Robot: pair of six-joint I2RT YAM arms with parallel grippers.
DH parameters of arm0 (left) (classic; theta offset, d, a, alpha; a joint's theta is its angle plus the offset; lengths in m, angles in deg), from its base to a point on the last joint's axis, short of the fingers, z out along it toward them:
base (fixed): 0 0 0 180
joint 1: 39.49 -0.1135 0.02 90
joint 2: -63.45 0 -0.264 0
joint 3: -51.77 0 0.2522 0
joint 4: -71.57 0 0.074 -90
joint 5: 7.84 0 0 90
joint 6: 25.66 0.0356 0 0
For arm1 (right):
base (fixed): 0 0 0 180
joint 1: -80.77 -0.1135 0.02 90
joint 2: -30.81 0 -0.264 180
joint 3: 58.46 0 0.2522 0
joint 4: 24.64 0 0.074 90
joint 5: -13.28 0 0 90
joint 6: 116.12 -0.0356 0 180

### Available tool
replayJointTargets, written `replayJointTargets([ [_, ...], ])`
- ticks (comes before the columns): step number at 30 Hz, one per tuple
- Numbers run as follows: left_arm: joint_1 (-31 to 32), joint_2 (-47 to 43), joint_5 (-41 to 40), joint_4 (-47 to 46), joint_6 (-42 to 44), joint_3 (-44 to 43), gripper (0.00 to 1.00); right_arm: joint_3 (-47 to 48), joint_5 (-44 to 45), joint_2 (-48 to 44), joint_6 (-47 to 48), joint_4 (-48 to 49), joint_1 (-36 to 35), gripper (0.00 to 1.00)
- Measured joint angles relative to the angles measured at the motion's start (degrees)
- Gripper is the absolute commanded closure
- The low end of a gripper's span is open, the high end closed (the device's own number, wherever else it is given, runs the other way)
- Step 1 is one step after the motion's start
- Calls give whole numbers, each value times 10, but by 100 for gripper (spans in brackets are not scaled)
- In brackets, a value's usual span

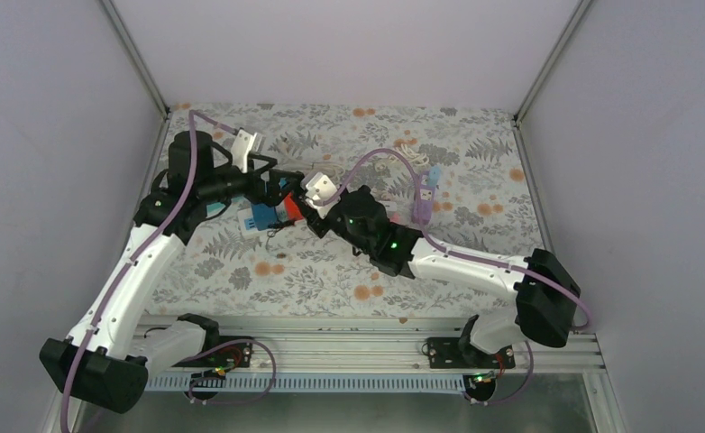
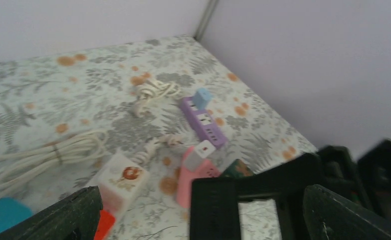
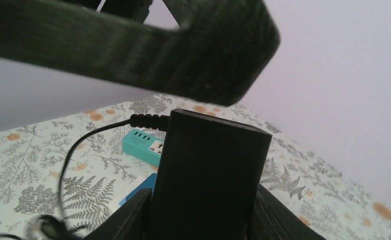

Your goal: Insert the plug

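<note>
The plug (image 3: 211, 170) is a plain matt-black rectangular block, with a ribbed black cable (image 3: 143, 120) leaving its far upper corner. The right hand (image 3: 203, 217) is clenched on its two sides and holds it high in the air, well away from the teal power strip (image 3: 142, 144). The block's long axis runs along the fingers, with the cable end toward that strip. The left hand (image 1: 275, 188), close by the plug, has its fingers spread wide. I count one plug and three strips: a purple power strip (image 2: 203, 122) and a pink power strip (image 2: 196, 172) lie on the floral table (image 1: 331, 280), apart from the teal one.
</note>
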Motion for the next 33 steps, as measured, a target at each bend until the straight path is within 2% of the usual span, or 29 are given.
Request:
replayJointTargets([
  [6, 0, -2, 79, -2, 7, 6, 4, 0, -14, 0, 47, 19, 8, 65],
  [12, 0, 1, 104, 7, 10, 8, 24, 0, -22, 0, 74, 24, 8, 65],
  [18, 0, 22, 114, 9, 17, 8, 50, 0, -34, 0, 94, 23, 8, 65],
  [22, 0, 42, 116, 12, 26, 8, 76, 0, -44, 0, 97, 23, 12, 63],
  [24, 0, 50, 122, 13, 28, 8, 85, 1, -50, 0, 98, 15, 16, 56],
  [25, 0, 53, 122, 14, 26, 7, 87, 2, -53, 0, 98, 11, 19, 47],
  [26, 0, 55, 122, 16, 25, 6, 88, 3, -56, 0, 96, 7, 20, 33],
  [28, 0, 58, 111, 23, 40, 1, 88, 12, -67, 1, 81, -8, 28, 16],
  [30, 0, 59, 91, 26, 57, -2, 88, 22, -74, 1, 65, -16, 38, 5],
  [33, 0, 64, 41, 31, 95, -11, 88, 27, -83, -4, 38, -21, 54, 3],
])
